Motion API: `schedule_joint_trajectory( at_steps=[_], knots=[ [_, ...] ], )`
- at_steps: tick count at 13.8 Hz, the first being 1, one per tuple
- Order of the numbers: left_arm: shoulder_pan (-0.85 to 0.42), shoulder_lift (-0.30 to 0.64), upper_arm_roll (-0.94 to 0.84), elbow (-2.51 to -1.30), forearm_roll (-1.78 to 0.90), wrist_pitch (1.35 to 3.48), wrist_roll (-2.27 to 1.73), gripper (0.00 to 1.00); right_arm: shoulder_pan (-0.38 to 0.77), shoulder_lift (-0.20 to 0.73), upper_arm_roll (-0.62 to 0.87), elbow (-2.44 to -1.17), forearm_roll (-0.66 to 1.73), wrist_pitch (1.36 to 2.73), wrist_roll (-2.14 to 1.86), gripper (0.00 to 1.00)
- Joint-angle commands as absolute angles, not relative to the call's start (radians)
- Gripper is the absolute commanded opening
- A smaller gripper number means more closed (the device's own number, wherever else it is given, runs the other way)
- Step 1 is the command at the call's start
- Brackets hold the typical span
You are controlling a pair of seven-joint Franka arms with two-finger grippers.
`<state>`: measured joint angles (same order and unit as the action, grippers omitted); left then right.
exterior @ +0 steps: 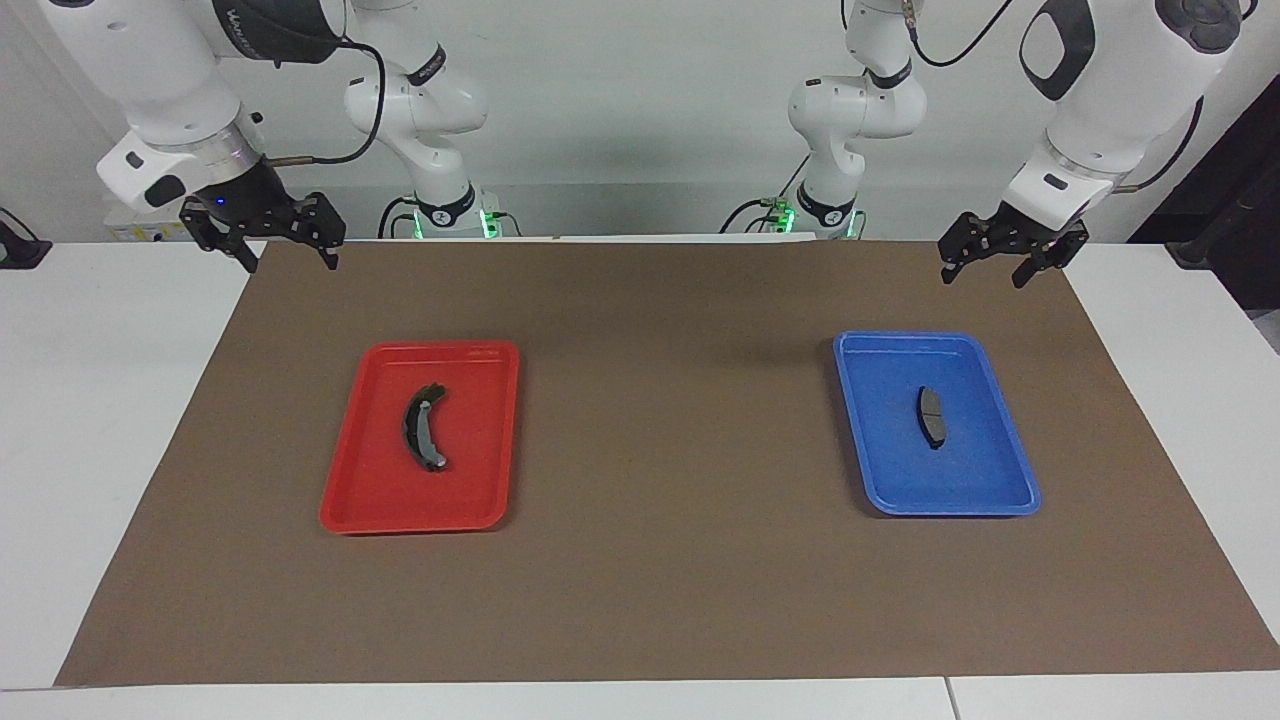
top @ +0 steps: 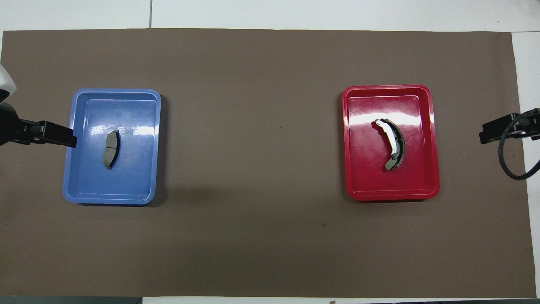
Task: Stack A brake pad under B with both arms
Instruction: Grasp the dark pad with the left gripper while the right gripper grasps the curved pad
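Two trays are sitting on the brown mat that is covering the white table: one blue tray toward the left arm's end and one red tray toward the right arm's end, well apart from each other. Each tray is holding exactly one brake pad, so two pads in all.

The A brake pad, short, flat and dark grey with a thin groove across its middle, is lying alone on the floor of the blue tray. B, the longer crescent-shaped pad, is lying alone in the red tray, near its middle.

Two arms are waiting, one at each end of the table. The left pincer is hanging in the air over the mat's edge, up beside the blue tray's end of the table, with its fingers spread apart and nothing between them. The right pincer is hanging over the mat's edge at the red tray's end, fingers also spread apart and holding nothing.

The facing view is showing the lower parts of both arms and the height of the pincers above the table. The overhead view is showing only the pincers' dark tips at its edges, but it is giving a plainer look at B's pale inner face and at the glossy tray floors.
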<state>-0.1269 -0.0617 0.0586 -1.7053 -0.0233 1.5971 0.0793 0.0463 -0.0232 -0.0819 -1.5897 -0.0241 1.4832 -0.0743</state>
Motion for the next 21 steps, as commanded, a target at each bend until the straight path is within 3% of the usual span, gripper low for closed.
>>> schedule_joint_trajectory(
  at_steps=[1, 6, 12, 16, 21],
  knots=[
    [-0.144, -0.066, 0.072, -1.707, -0.017, 1.611, 0.071, 1.00, 0.043, -0.029, -0.080, -1.600, -0.023, 1.502, -0.089, 0.99],
    [-0.143, -0.071, 0.081, -1.732, -0.017, 1.660, 0.083, 1.00, 0.043, -0.031, -0.080, -1.608, -0.023, 1.520, -0.089, 0.99],
    [-0.143, -0.066, 0.136, -1.981, -0.017, 2.006, 0.150, 1.00, 0.072, -0.038, -0.078, -1.628, -0.023, 1.525, -0.089, 0.99],
    [-0.138, -0.011, 0.137, -2.158, 0.003, 2.279, 0.156, 1.00, 0.075, -0.078, -0.075, -1.802, -0.020, 1.716, -0.081, 0.99],
    [-0.137, 0.093, 0.138, -2.267, 0.003, 2.462, 0.155, 1.00, 0.130, 0.004, -0.074, -1.940, 0.009, 1.903, 0.038, 0.99]
  ],
)
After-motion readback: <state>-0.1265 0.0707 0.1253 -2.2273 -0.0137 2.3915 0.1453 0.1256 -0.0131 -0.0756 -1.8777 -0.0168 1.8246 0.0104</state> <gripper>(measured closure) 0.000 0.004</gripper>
